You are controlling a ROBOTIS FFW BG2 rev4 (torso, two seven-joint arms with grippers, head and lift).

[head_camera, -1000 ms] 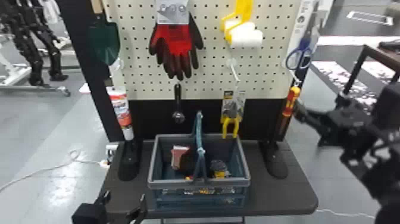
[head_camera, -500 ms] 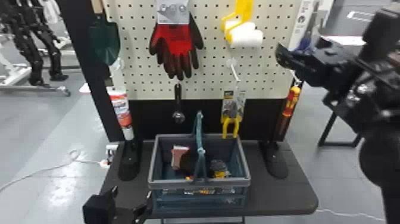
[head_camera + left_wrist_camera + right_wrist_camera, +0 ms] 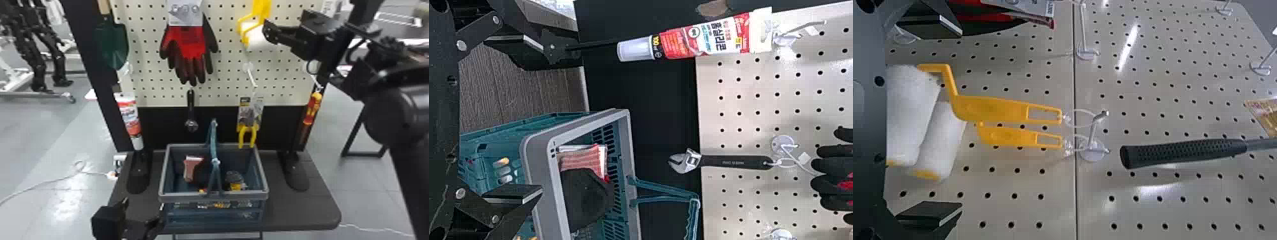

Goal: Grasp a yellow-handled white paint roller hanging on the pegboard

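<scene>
- The pegboard stands at the back of a dark worktop, with grey shop floor all round and a grey basket in front of it.
- The yellow-handled white paint roller hangs on its hook near the top of the board, to the right of the red and black glove.
- A second ago the right arm was low at the right edge, beside the board's side. It has since risen and swung inward, and the right end effector is now level with the roller, its tip just beside the white sleeve.
- In the right wrist view its fingers stand wide apart with the roller and yellow handle framed between them. A second roller seems to share the hook.
- Nothing is gripped yet. I judge the approach nearly done, with a short advance and a closing left. Contact cannot be told.
- The left end effector waits low by the basket, spread wide and carrying nothing.
</scene>
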